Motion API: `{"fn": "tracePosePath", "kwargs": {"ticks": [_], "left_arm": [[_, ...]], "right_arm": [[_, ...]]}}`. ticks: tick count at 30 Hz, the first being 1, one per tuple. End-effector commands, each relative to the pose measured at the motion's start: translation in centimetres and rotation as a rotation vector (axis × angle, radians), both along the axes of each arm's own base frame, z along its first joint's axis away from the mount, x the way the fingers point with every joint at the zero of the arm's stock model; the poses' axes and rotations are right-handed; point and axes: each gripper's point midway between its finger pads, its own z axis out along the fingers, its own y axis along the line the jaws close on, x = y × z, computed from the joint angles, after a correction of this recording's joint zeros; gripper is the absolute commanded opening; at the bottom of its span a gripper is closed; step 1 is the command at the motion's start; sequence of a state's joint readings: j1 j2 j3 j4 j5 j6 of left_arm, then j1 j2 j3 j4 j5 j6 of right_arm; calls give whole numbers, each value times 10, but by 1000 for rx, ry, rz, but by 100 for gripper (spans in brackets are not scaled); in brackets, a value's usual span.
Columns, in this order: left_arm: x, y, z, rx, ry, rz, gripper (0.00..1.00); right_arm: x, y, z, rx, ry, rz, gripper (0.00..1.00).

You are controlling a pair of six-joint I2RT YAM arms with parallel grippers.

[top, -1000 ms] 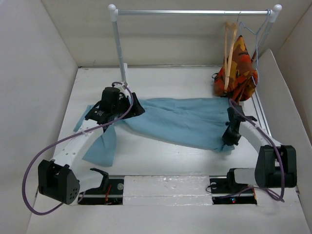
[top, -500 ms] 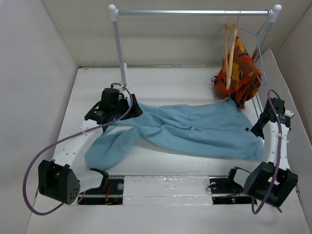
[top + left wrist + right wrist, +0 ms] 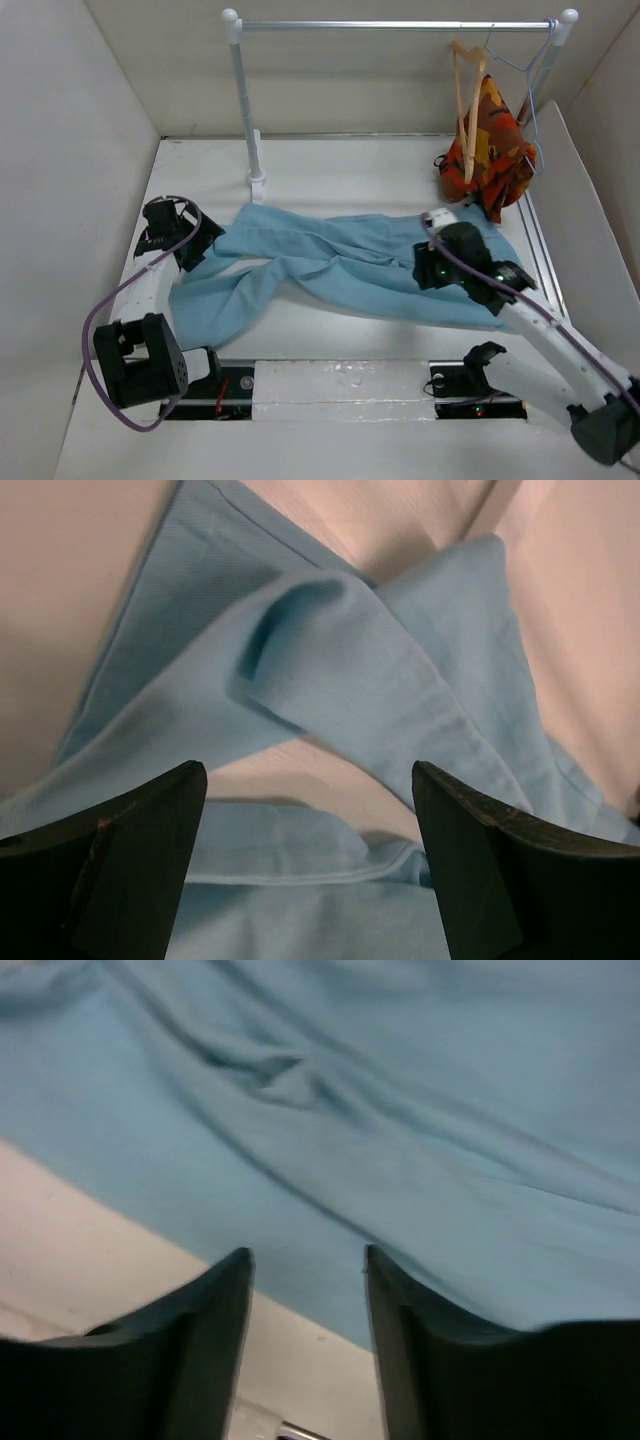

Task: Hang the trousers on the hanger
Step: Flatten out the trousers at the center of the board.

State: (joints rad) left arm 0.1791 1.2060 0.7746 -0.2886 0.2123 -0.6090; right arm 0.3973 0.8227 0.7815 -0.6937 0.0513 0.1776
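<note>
The light-blue trousers (image 3: 340,265) lie spread flat across the table, legs toward the left. My left gripper (image 3: 205,243) is at their left end, open, with the crossed leg ends (image 3: 330,670) below it and nothing between its fingers (image 3: 130,850). My right gripper (image 3: 424,272) hovers over the wide right part of the trousers (image 3: 400,1110), near their front edge; its jaws stand a little apart with nothing between them. The tan wooden hanger (image 3: 467,110) hangs on the rail at the back right, away from both grippers.
A metal rail (image 3: 400,25) on a white pole (image 3: 245,100) spans the back. An orange-red patterned garment (image 3: 490,150) and a thin wire hanger (image 3: 520,68) hang beside the wooden hanger. White walls close in the table's left, back and right sides.
My left arm has pulled back to the left, off the trousers. My right arm has swung from the right edge in over the trousers. The cloth now lies flatter.
</note>
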Motion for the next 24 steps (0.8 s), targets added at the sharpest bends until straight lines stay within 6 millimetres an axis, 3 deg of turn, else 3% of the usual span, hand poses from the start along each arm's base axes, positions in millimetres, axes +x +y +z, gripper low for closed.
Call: {"fn": "tracePosePath", "kwargs": {"ticks": [1,2,3,4,5,6,8,9,10,11,12,13,15,17,22,24], "left_arm": [[21,9,5,-42,-44,59,82],[25,15,-8,-50,-2,89,83],[33,16,-5,-54,-3,94,83],[38,16,-7,-64,3,95,83],[41,15,-18,-87,36,105,83],[50,16,-16,-90,20,106,83],[55,15,-22,-101,25,94,83],[59,17,-22,-99,24,107,82],[60,19,-25,-94,31,114,82],[61,24,-31,-74,47,128,80],[63,26,-33,-64,51,130,75],[64,27,-37,-60,60,136,70],[72,31,-38,-42,55,130,37],[78,35,-39,-35,58,142,0],[102,37,-4,-29,-17,120,0],[108,37,26,-26,-91,119,0]], "right_arm": [[-8,81,-14,4,5,324,59],[-8,100,-7,3,-17,390,67],[-9,116,-5,-6,-26,447,71],[-21,141,-16,-43,12,542,77],[-25,157,-15,-57,5,599,79],[-19,177,3,-65,-53,633,80],[-21,204,-3,-161,-78,717,83],[-12,222,15,-150,-131,734,83],[-5,229,18,-178,-152,754,84],[0,239,6,-220,-133,775,84],[4,248,7,-229,-136,798,84],[12,262,22,-227,-170,820,84],[2,284,9,-211,-113,913,82],[-8,300,14,-183,-132,937,81],[-58,348,6,-96,-172,1084,80],[-58,368,15,-93,-238,1104,82]]}}
